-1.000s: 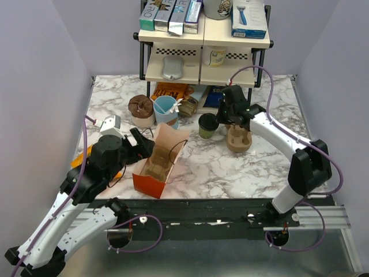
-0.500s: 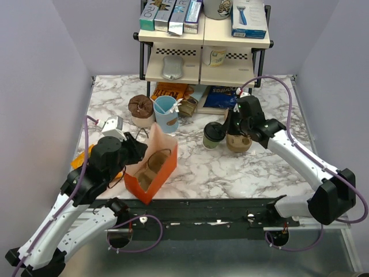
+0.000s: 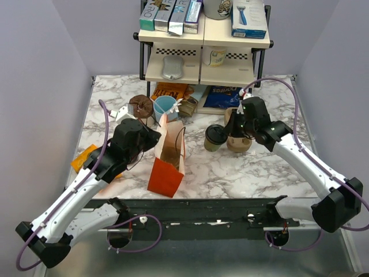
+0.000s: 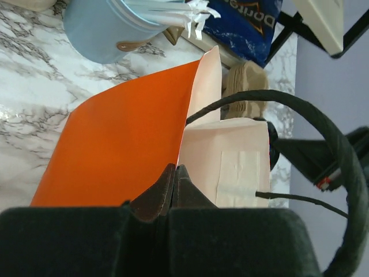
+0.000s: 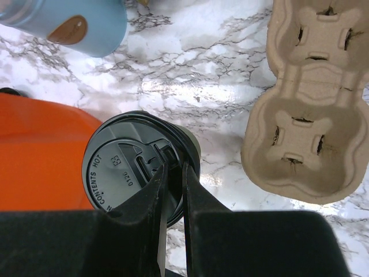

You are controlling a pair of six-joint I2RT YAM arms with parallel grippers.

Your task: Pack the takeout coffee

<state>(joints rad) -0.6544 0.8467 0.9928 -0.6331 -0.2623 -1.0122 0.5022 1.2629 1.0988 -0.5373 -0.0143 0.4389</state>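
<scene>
The takeout coffee (image 3: 214, 138), a dark green cup with a black lid (image 5: 130, 167), is held up above the marble just right of the orange paper bag (image 3: 167, 167). My right gripper (image 5: 173, 170) is shut on the cup's lid rim, one finger inside the rim and one outside; in the top view the right gripper (image 3: 226, 130) sits at the cup's right side. The bag stands upright with its mouth open, and something brown shows inside. My left gripper (image 4: 175, 173) is shut on the bag's top edge, orange outside (image 4: 121, 138) left of the jaws. In the top view the left gripper (image 3: 155, 134) is at the bag's left rim.
A brown pulp cup carrier (image 3: 239, 142) lies right of the coffee, also in the right wrist view (image 5: 305, 104). A light blue cup (image 3: 165, 108) with stirrers and a brown-topped cup (image 3: 140, 109) stand behind the bag. A shelf rack (image 3: 204, 55) fills the back. An orange packet (image 3: 85, 157) lies left.
My left gripper shut on the bag's edge. The right arm carried the coffee slightly forward and right, and is still moving slowly.
</scene>
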